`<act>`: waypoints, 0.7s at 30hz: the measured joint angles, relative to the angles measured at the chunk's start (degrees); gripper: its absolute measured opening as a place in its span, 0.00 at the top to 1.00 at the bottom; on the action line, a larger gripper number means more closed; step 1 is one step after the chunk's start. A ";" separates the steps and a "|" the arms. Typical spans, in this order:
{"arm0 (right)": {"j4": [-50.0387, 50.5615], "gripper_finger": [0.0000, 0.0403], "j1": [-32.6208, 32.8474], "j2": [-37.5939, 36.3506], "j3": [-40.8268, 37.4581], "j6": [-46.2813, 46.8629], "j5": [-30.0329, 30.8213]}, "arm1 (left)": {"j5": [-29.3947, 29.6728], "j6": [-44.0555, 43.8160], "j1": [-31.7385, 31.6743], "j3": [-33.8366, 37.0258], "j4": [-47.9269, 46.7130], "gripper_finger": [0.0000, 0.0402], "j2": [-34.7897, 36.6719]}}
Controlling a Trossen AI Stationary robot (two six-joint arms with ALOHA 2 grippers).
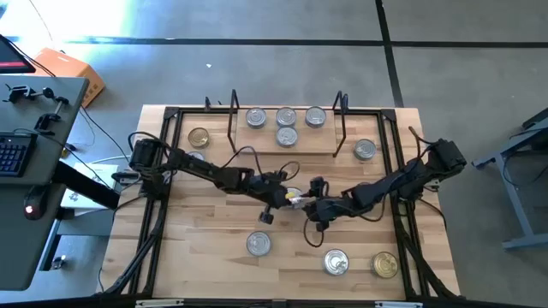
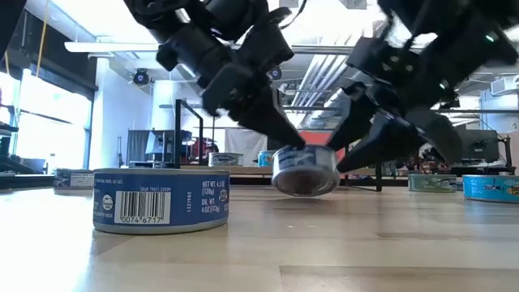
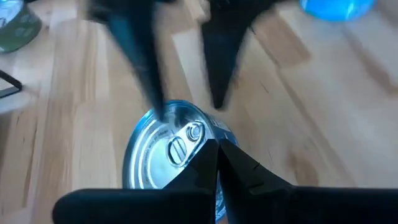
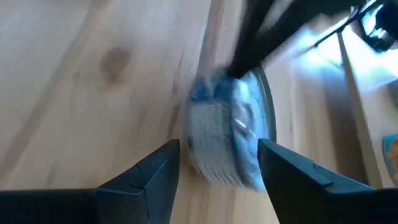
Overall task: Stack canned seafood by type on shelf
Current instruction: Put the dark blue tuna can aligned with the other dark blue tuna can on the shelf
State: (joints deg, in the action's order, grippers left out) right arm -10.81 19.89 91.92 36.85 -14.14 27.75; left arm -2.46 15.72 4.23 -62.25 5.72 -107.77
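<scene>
Meeting over the middle of the bench (image 1: 214, 248), both arms converge on one blue-labelled tin (image 2: 305, 170), tilted and raised off the wood. The left hand (image 1: 287, 198) has its fingers pressed together at the tin's silver lid (image 3: 163, 149), while the right hand (image 4: 219, 163) stands with fingers apart on either side of the tin, not gripping it. Four silver-lidded tins (image 1: 285, 117) sit on the shelf (image 1: 257, 142) at the far edge; other tins lie scattered, including a gold-lidded one (image 1: 385, 264) near the front right corner.
</scene>
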 joint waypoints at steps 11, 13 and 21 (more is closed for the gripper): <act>-14.23 0.49 0.12 2.01 -4.23 -7.32 7.42 | -6.25 -9.40 -3.72 -0.88 4.67 1.00 -0.11; -14.30 0.50 -0.32 2.45 -3.74 -7.22 7.24 | -6.32 -10.36 -3.72 -0.88 5.39 1.00 -0.20; -11.36 0.71 -0.74 2.64 -3.18 4.31 7.16 | -4.69 -4.34 -3.58 -0.90 3.24 0.95 1.31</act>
State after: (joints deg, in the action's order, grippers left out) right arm -22.17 19.16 94.56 33.68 -9.83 34.92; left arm -7.15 11.38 0.65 -63.16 8.96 -106.45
